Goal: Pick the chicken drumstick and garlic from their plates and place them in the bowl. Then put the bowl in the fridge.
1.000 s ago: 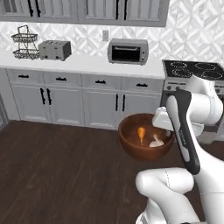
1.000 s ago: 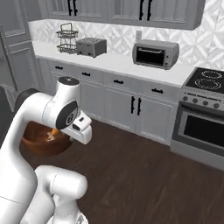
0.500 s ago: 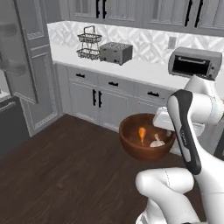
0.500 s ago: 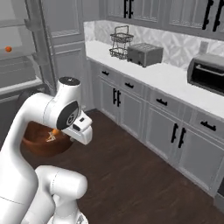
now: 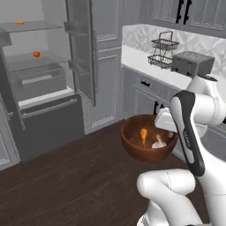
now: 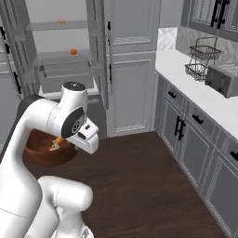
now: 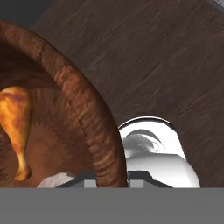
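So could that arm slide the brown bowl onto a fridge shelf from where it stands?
Probably not yet. The fridge stands open with nearly bare glass shelves, so nothing blocks it, but the bowl, clamped at its rim by the tool, hangs over the floor well short of it.

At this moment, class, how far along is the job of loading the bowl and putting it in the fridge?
Done: the chicken drumstick and the garlic lie inside the bowl. In hand: the gripper is shut on the bowl's rim, holding it above the dark wooden floor. Left: the fridge stands open ahead, and the bowl is not yet on a shelf inside it.
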